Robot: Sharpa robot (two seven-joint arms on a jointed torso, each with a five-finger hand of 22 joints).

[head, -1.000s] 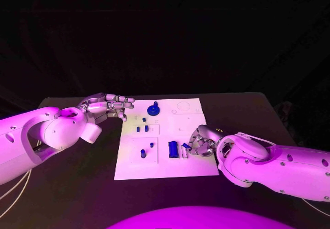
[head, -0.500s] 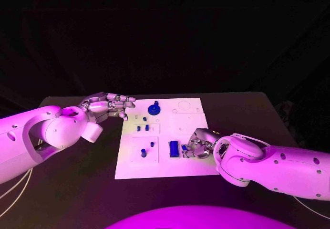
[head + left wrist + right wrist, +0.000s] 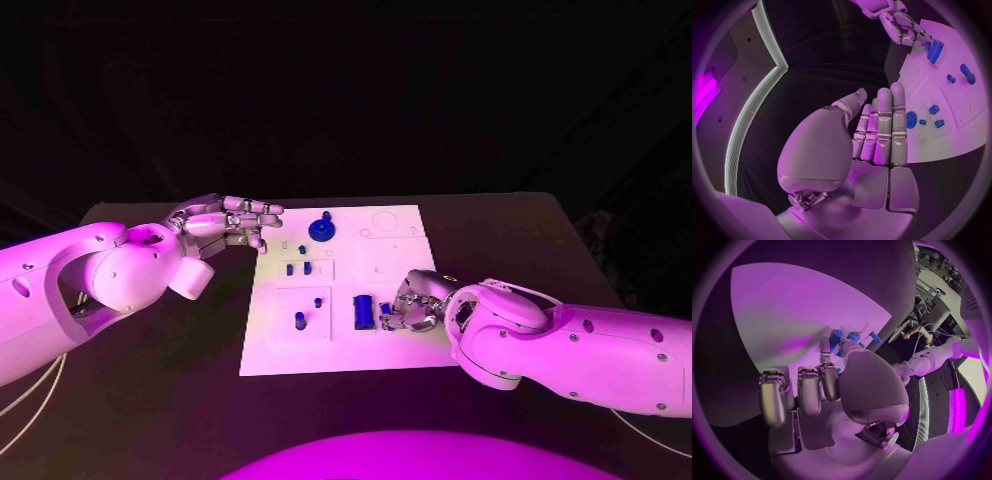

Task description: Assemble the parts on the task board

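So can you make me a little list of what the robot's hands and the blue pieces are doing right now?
left hand: off the board's far left corner, holding nothing, fingers straight and together
right hand: on the board's right side, fingers at a small blue part; grip unclear
task board: white, mid-table
blue block: beside the right hand
round blue part: near the far edge

The left arm [image 3: 87, 285] comes in low and ends with its left hand [image 3: 224, 222] poised just off the task board's [image 3: 339, 345] far left corner, fingers straight and close together, holding nothing; the left wrist view shows that hand [image 3: 873, 135] with flat, extended fingers. The right arm [image 3: 577, 350] reaches to the board's right edge. The right hand [image 3: 411, 303] has its fingers curled down over the board's surface; whether it grips anything cannot be told.
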